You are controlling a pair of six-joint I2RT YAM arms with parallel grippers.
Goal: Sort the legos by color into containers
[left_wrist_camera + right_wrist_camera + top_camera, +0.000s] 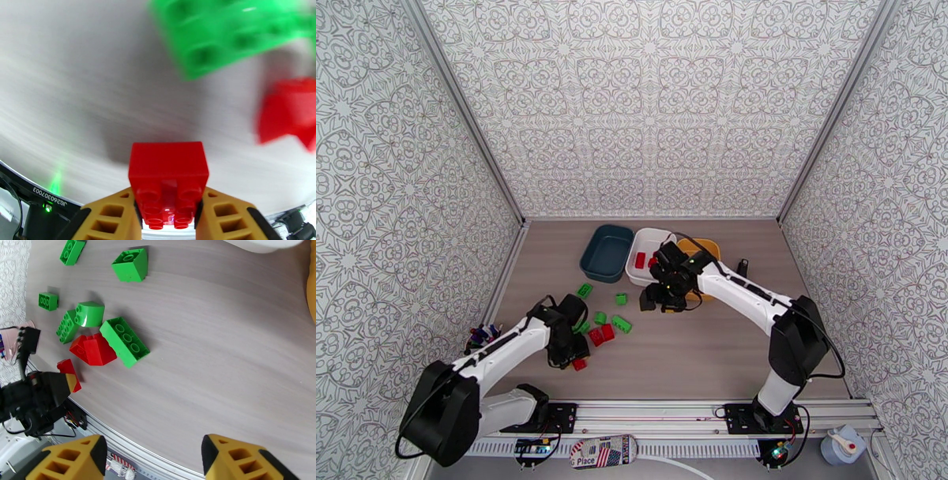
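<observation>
Right now the small red studded plastic brick (168, 173) is clamped in the left gripper (168, 205). Its tan fingers (112, 215) pinch only the stud end, and the body sticks out past the fingertips. The brick is low over the table, well apart from the shallow white plastic tub (656, 234), on that tub's near-left side.

Loose green plastic bricks (124, 342) and a touching pair of red bricks (93, 350) lie between the held brick and the white tub, nearer the brick. Red pieces (640, 260) already sit inside the white tub, so that is the likely drop spot for this brick.

The dark teal plastic tub (607, 253) is just beside the white tub's left wall. The yellow plastic tub (705, 247) is on its right, partly hidden by the right arm. The right gripper (154, 455) hangs just in front of the white tub, jaws apart, nothing between them.

Risks, as judged from here:
- **Slip:** the hold is on a short end, so the brick could pivot or slip out on the lift or mid-carry.
- **Scatter:** a low carry line would clip the loose green bricks and scatter them.
- **Arm contact:** the right gripper sits in the approach path to the white tub, so the arms could meet if both move in.
- **Wrong tub:** the teal tub is so close that an early release could land red in it.
</observation>
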